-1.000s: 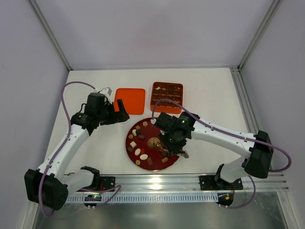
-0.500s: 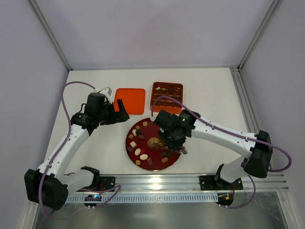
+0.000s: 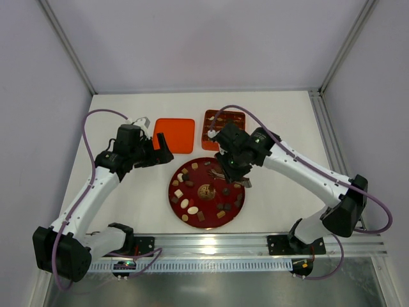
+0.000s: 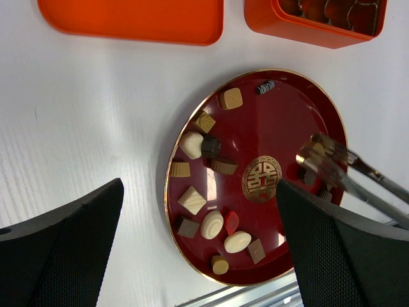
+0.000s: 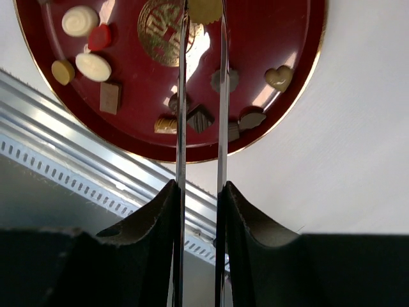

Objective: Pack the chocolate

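Chocolate (image 4: 211, 224) sits mostly on the dark red plate (image 4: 291, 102), mid-table (image 4: 96, 115): small ovals, squares, rounds and one heart, in cream, tan and dark brown, loosely scattered, most lying apart from their neighbours. I judge each piece light and rigid but brittle, with smooth faces that could slip or scuff. Best taken across two opposite sides, low on the body, with a gentle squeeze. My right gripper (image 4: 316, 153), its long thin blades drawn narrow, has a tan scalloped round (image 5: 204, 9) pinched at the very tips, over the plate just right of the gold emblem (image 4: 262, 179). My left gripper (image 3: 163, 149) stands spread wide, holding nothing, off the plate's left side near the flat orange lid (image 4: 128, 16). The orange gridded tray (image 4: 307, 35) lies beyond the plate, beside the lid. The near cells I can see look empty and a far one holds a pale piece, but the right arm and the frame edge hide the rest, so I cannot say how full it is.
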Controlling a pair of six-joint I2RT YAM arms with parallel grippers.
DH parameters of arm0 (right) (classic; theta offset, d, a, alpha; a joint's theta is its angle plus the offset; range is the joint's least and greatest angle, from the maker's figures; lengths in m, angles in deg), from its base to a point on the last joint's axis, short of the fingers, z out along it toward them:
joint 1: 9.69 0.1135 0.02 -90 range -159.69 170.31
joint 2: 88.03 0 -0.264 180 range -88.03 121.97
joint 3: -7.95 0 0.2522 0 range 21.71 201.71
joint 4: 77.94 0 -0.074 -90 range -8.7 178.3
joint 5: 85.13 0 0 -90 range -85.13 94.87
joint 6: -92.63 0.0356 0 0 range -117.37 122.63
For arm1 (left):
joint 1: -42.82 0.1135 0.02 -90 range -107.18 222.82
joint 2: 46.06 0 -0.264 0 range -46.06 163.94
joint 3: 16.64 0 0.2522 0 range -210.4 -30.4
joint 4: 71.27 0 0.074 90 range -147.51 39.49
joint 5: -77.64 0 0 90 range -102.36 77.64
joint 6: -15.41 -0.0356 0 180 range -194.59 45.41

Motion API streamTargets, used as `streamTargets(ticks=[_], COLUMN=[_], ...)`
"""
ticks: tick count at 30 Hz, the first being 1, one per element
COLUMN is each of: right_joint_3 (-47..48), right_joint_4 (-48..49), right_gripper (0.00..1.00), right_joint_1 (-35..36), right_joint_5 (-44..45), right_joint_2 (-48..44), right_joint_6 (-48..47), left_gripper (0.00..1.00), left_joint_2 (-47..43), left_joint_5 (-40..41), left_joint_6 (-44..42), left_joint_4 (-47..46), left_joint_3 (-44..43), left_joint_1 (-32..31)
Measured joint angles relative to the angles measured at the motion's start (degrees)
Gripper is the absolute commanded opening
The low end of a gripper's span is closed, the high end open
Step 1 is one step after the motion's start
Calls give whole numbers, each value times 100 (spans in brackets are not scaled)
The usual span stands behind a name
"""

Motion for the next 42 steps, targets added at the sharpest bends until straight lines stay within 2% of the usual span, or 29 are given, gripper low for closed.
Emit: streamTargets(ticks=[9,19,26,42], right_joint_3=[1034,2398,3176,3244], right_joint_4=[125,586,658,723], right_gripper=[32,32,32,32], right_joint_1=[-1399,-2573,-2964,-3373], right_joint_5=[-11,-20,76,96], right_joint_2=[529,1849,2656,3064], right_joint_6=[-461,-568,-590,-592], left_gripper=[100,100,100,100], left_joint_2=[0,0,0,0], left_joint_5=[-44,-92,-103,-114], left_joint_6=[2,0,0,2], left_joint_4=[0,-2,-2,-2], left_joint_3=[0,0,0,0], left_joint_1=[0,0,0,0])
